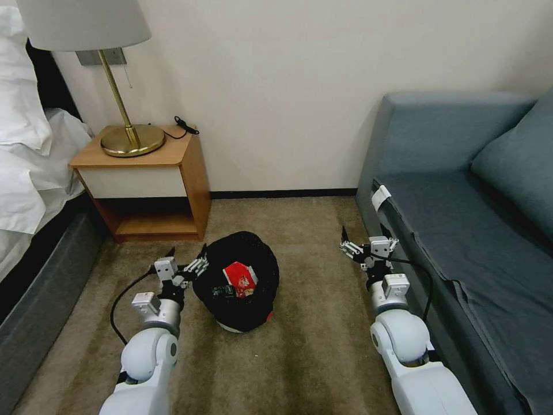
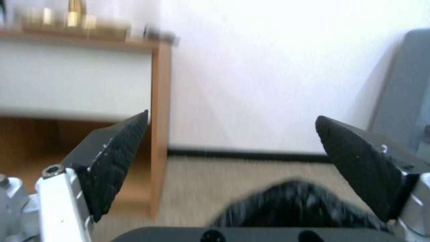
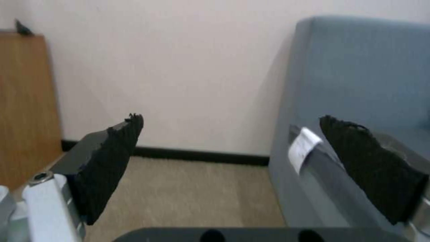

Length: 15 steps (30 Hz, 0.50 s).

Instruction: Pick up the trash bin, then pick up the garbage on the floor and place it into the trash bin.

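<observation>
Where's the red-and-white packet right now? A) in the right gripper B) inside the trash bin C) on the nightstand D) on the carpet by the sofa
B: the red-and-white packet lies inside the black-lined trash bin, which sits on the carpet beside the open left gripper; the right gripper is open and empty.

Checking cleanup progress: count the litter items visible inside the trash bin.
2 can be made out in the trash bin: a red-and-white packet near the middle, and a dark green-labelled item beside it, toward the left gripper. More may lie hidden underneath.
</observation>
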### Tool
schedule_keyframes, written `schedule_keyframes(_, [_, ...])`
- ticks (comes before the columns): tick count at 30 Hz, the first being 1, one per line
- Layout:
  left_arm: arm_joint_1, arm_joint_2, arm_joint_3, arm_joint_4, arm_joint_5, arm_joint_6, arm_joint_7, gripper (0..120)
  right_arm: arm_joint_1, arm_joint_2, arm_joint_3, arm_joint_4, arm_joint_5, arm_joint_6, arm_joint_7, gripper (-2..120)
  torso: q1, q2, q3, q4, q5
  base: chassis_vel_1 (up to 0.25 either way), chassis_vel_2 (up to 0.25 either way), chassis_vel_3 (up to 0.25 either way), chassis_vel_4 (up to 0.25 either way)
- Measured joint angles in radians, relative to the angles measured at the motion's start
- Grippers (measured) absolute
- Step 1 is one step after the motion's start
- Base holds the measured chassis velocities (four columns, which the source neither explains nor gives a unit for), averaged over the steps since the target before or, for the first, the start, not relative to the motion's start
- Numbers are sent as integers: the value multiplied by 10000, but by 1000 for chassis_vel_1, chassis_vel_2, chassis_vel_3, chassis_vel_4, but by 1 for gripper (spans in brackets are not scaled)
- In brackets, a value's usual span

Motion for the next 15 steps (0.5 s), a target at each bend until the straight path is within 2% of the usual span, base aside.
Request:
schedule_keyframes(1, [-33,-5,-13,41,232,-303,116,100,-56,34,54,-15,-40,234,-115,100,0,0,0,0,0,0,0,0,0])
schedule_keyframes(2, [-33,-5,-13,41,232,-303,116,100,-56,34,54,-15,-40,234,-115,100,0,0,0,0,0,0,0,0,0])
schedule_keyframes(4, [-174,-41,-122,201,966,-1114,452,100,-242,140,166,-21,-106,766,-424,100,0,1,-1,0,0,0,0,0,0])
schedule_keyframes(5, [-218,-54,-151,259,1193,-1339,518,100,-342,186,175,-18,-114,937,-492,100,0,0,0,-1,0,0,0,0,0])
schedule_keyframes(10, [-292,-63,-162,383,1480,-1706,548,100,-730,339,177,71,-155,1384,-612,100,0,0,0,0,-1,0,0,0,0])
schedule_keyframes(15, [-387,-41,-167,539,1558,-1851,231,100,-999,470,318,128,-443,1830,-841,100,0,0,0,0,-1,0,0,0,0])
